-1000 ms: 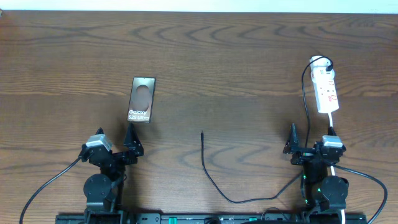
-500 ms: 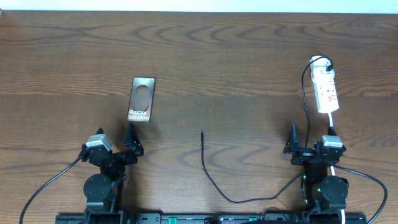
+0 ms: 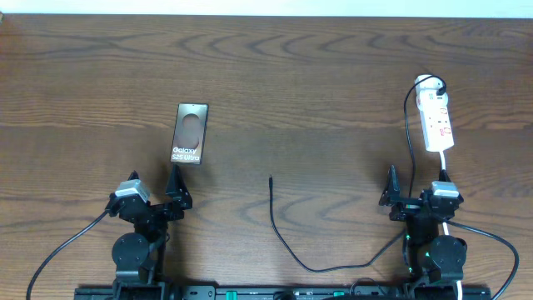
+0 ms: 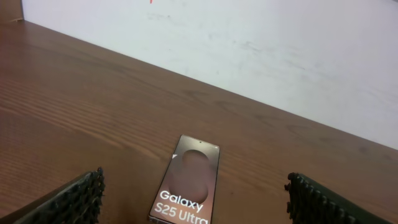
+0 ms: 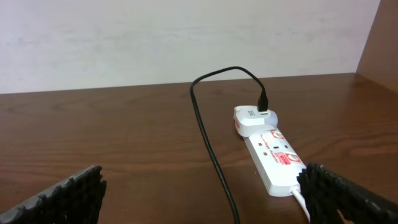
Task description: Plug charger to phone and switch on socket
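Observation:
The phone point(image 3: 190, 133) lies flat at mid-left, lettering toward me; in the left wrist view the phone point(image 4: 188, 180) lies between and just beyond the fingers. The charger cable point(image 3: 283, 237) runs from its black tip point(image 3: 271, 178) at table centre in a loop to the right, then up to a white adapter on the socket point(image 3: 435, 117). In the right wrist view the socket point(image 5: 270, 155) and the cable point(image 5: 211, 149) lie ahead. My left gripper point(image 3: 154, 193) is open and empty, just short of the phone. My right gripper point(image 3: 415, 190) is open and empty, just short of the socket.
The socket's white cord point(image 3: 447, 179) runs down past my right gripper toward the arm base. A white wall point(image 4: 249, 43) borders the table's far edge. A brown panel point(image 5: 379, 37) stands at the right side.

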